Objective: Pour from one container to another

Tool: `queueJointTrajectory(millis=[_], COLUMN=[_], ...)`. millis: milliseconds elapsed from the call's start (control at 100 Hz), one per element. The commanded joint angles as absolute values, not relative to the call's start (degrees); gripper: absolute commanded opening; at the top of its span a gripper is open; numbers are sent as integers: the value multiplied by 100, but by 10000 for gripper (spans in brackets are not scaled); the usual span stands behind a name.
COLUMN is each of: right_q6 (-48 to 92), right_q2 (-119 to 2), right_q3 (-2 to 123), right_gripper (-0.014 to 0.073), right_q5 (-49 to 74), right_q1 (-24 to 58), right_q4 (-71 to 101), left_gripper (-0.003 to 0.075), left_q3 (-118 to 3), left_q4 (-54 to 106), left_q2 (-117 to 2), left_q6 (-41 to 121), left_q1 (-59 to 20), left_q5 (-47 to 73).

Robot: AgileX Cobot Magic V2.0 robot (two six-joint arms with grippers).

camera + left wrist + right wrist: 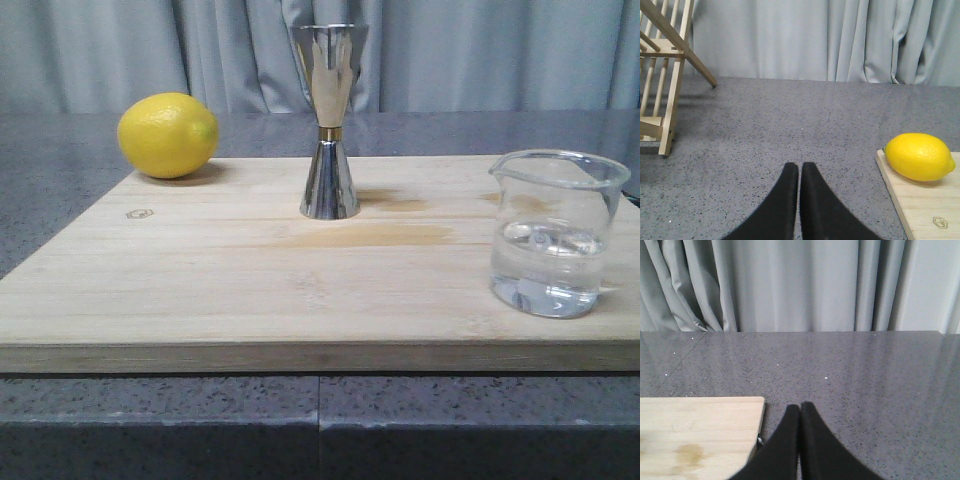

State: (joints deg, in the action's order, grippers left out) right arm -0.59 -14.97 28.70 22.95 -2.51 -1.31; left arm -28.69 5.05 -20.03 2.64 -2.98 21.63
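Viewing: I have 3 feeds up, and neither arm shows in the front one.
Board: a pale wooden cutting board (200, 280) lies flat on the grey speckled countertop (60, 180), and it carries all 3 items.
Beaker: the clear glass beaker (553, 232) stands upright near the board's front right corner, roughly half full of clear liquid, its spout facing left.
Jigger: the steel jigger (329, 120) stands upright toward the back of the board at its middle, wide cup on top, gold band at the waist, well apart from the beaker.
Lemon: a yellow lemon (168, 134) rests at the board's back left corner, well apart from the jigger.
Stains: I see darker patches on the wood just right of the jigger's base.
Left gripper: the left gripper (799, 172) has its 2 black fingers pressed together with nothing between them, above bare countertop beside the board's lemon corner.
Right gripper: the right gripper (800, 412) has its fingers closed tip to tip, holding nothing, just off another corner of the board.
Rack: a wooden rack (662, 75) stands on the counter in the left wrist feed.
Backdrop: grey curtains (480, 50) hang behind the table.
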Motion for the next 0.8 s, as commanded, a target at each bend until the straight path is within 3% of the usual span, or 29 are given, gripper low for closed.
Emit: queueJointTrajectory(millis=[0, 120, 190, 260, 340, 430, 490, 790], right_q6=[0, 0, 0, 0, 0, 0, 0, 0], right_q2=[-1604, -1604, -1604, -1604, -1604, -1604, -1604, -1604], right_q3=[3070, 3070, 3070, 3070, 3070, 3070, 3070, 3070], right_gripper=[-66, -51, 37, 171, 368, 508, 542, 543], right_q5=[1825, 1811, 1787, 1786, 1786, 1786, 1786, 1786], right_q1=[-241, -241, -241, -251, -251, -251, -251, -251], right_q4=[-189, -189, -200, -211, -253, -253, -253, -253], left_gripper=[-19, -11, 67, 238, 499, 640, 663, 662], left_q3=[-3071, -3071, -3071, -3071, -3071, -3071, -3071, -3071], left_q4=[562, 562, 550, 550, 550, 550, 550, 631], left_q2=[-2090, -2090, -2090, -2090, -2090, -2090, -2090, -2090], left_q6=[209, 209, 209, 209, 209, 209, 209, 209], left_q1=[-345, -334, -324, -324, -324, -324, -324, -324], left_q5=[1775, 1785, 1785, 1785, 1775, 1765, 1788, 1748])
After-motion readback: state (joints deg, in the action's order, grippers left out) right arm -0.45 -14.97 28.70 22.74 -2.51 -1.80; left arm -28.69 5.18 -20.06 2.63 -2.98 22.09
